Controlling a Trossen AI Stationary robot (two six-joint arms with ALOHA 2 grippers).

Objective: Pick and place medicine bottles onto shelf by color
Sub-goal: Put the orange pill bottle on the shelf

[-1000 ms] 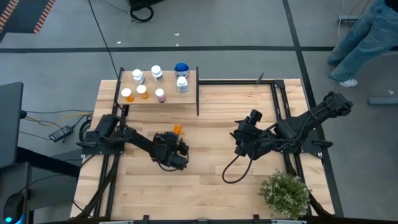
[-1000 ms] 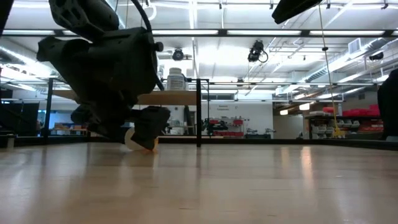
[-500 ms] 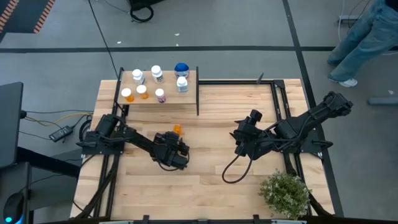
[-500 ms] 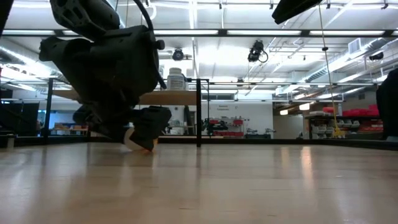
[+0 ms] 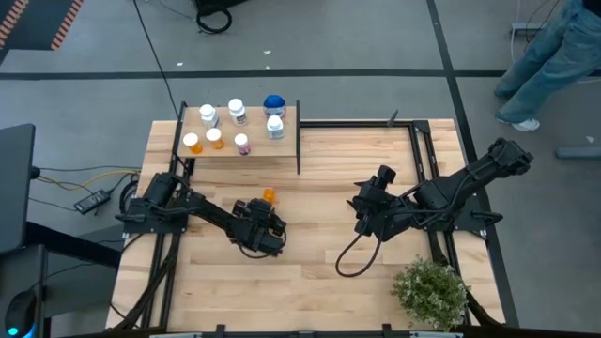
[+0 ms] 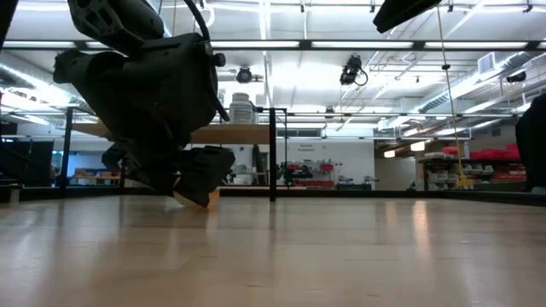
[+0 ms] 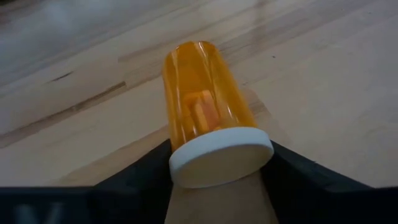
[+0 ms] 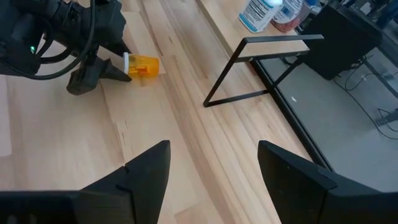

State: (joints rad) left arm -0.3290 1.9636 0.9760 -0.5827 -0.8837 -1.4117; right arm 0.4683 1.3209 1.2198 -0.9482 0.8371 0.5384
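Note:
An orange bottle (image 5: 269, 195) with a white cap lies on its side on the tabletop, in front of the shelf (image 5: 255, 152). My left gripper (image 5: 266, 207) is at the bottle's cap end and shut on it; the bottle also shows in the left wrist view (image 7: 202, 93) and the right wrist view (image 8: 147, 65). Several bottles stand on the shelf: white ones (image 5: 237, 111), orange ones (image 5: 215, 138), a pinkish one (image 5: 242, 144) and a blue-topped one (image 5: 273, 103). My right gripper (image 5: 362, 223) is open and empty at mid-table, to the right. My left gripper pinches the bottle's white cap (image 7: 221, 155) between its two fingers, one finger (image 7: 146, 168) on each side of the cap. The fingers come at a slant from the table's left side, and the bottle's body sticks out beyond them. The bottle lies on its side, its orange body (image 7: 199, 87) pointing toward the shelf.
A green potted plant (image 5: 430, 291) stands at the near right corner. A black cable loop (image 5: 349, 261) lies in front of my right gripper. The shelf's black frame post (image 5: 299, 141) stands at its right end. A person (image 5: 554, 56) stands on the floor beyond the table.
In the low view my left gripper's fingers have closed in on the bottle's white cap, which showed between them a second ago and is now covered. The bottle has stayed in the same place on the table.

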